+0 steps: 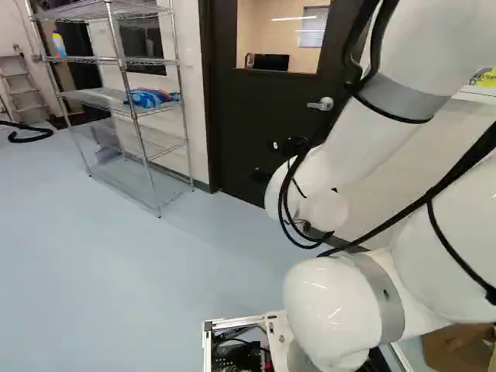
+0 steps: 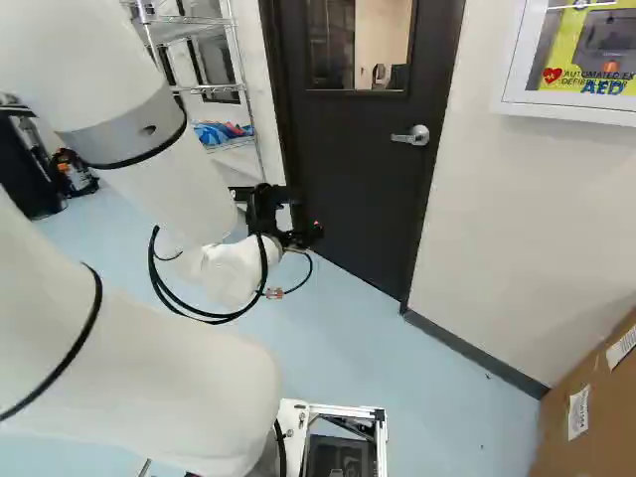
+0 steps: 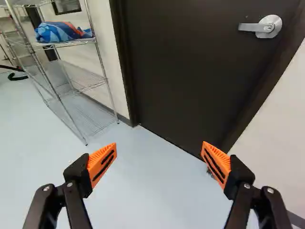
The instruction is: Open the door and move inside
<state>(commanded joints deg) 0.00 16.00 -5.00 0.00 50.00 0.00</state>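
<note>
A pale blue floor (image 1: 101, 271) runs up to a light wall (image 2: 497, 229), with a dark door (image 2: 363, 189) set into it. The door fills the upper middle of the right base view and stands shut in its frame; a window (image 2: 383, 45) is let into its upper part. Its silver lever handle (image 2: 410, 135) sits near the door's right edge in that view, below the window.

At the upper left of the left base view is a wire shelving unit (image 1: 124, 70), with a blue and orange bundle (image 1: 147, 98) on one shelf (rather crumpled, by the look of it). A ladder (image 1: 22, 89) leans farther back. A white wall case (image 2: 509, 107) hangs at the upper right of the right base view, above a cardboard box (image 2: 586, 397) at the lower right.

The white arm (image 2: 179, 204) reaches toward the door, its black gripper (image 2: 296, 215) near the door's lower part in the right base view. In the wrist view the gripper (image 3: 159, 152) is open, its orange pads (image 3: 102, 163) wide apart with nothing between them; the handle lies ahead, apart from both fingers.
</note>
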